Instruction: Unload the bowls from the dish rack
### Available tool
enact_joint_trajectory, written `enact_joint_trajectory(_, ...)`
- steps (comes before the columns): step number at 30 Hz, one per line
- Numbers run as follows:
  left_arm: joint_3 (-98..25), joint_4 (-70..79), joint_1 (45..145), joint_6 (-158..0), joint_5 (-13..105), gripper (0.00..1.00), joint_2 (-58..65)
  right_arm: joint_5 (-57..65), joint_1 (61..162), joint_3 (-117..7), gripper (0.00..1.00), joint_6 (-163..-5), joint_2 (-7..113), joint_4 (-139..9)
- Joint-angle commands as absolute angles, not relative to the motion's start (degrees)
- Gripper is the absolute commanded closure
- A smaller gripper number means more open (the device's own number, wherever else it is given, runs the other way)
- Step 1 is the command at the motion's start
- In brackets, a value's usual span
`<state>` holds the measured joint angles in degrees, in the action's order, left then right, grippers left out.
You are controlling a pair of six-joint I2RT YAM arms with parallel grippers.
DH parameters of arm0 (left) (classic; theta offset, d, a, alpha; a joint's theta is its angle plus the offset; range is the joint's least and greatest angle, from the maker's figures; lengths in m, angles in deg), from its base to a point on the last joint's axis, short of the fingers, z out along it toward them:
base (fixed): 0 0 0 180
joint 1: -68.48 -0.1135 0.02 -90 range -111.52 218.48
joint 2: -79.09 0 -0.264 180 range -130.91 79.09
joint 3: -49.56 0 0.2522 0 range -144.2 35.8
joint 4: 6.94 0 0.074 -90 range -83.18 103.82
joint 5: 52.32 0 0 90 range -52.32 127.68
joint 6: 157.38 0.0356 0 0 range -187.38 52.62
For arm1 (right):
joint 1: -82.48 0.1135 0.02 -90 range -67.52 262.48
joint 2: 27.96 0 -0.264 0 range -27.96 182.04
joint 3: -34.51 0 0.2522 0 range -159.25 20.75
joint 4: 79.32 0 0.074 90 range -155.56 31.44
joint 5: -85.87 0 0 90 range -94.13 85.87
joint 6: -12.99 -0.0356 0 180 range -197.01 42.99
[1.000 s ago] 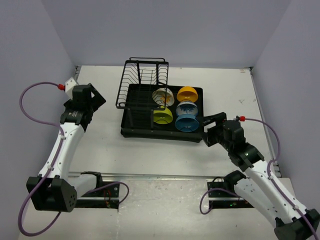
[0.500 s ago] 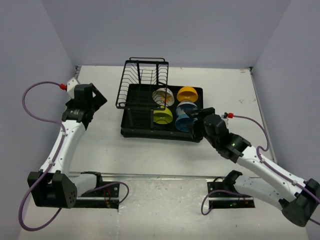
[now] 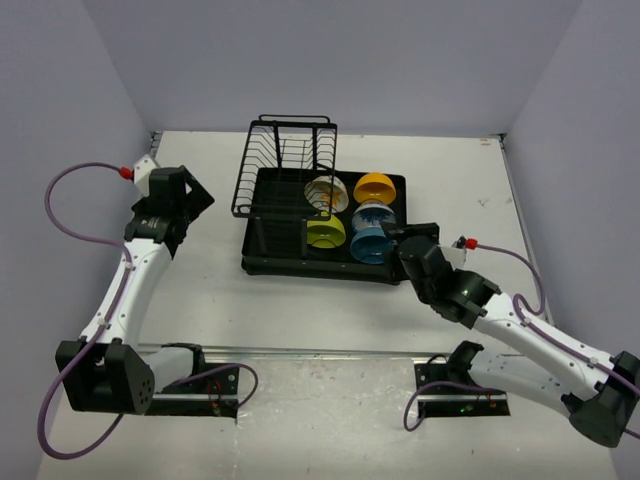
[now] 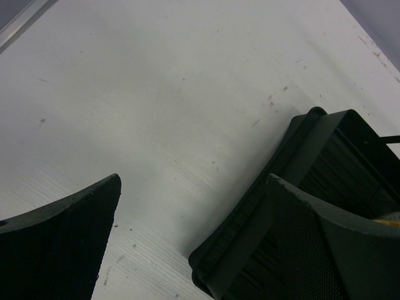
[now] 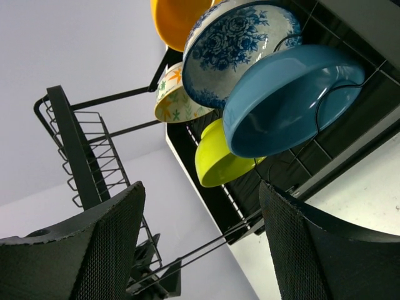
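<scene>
Surface: we see a white desk (image 4: 156, 94), scuffed and speckled.
Room: pale lilac walls (image 3: 350, 60) stand along three edges.
Rack: the dish rack (image 3: 300, 268) sits mid-desk, nearer the far edge.
Bowls: we count five in it: orange bowl (image 3: 373, 185), flowered bowl (image 3: 373, 212), blue bowl (image 3: 368, 247), patterned bowl (image 3: 325, 193), yellow-green bowl (image 3: 325, 233).
Left: the left gripper (image 4: 194, 178), jaws apart, hangs near the left edge.
Right: the right gripper (image 5: 200, 187), jaws apart, faces the blue bowl at the rack's near right corner.

White arms (image 3: 125, 290), black joints (image 3: 160, 215), purple cables (image 3: 48, 205)
</scene>
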<state>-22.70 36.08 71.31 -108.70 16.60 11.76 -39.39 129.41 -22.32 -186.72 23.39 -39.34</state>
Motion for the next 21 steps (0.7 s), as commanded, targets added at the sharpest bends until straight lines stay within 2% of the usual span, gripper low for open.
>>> enact_joint_trajectory(1,-25.3,34.2,71.6,-110.2,14.9,0.02,11.7,-46.9,131.5,-24.3,0.26,-192.0,25.2,-36.6)
enact_joint_trajectory(12,-25.0,34.7,71.8,-110.8,15.6,0.02,11.1,-53.9,137.7,-26.1,0.27,-205.9,34.1,-31.2)
enact_joint_trajectory(21,-24.8,33.6,72.5,-112.6,18.3,0.01,10.1,-57.0,137.9,-24.2,0.29,-207.7,34.9,-33.0)
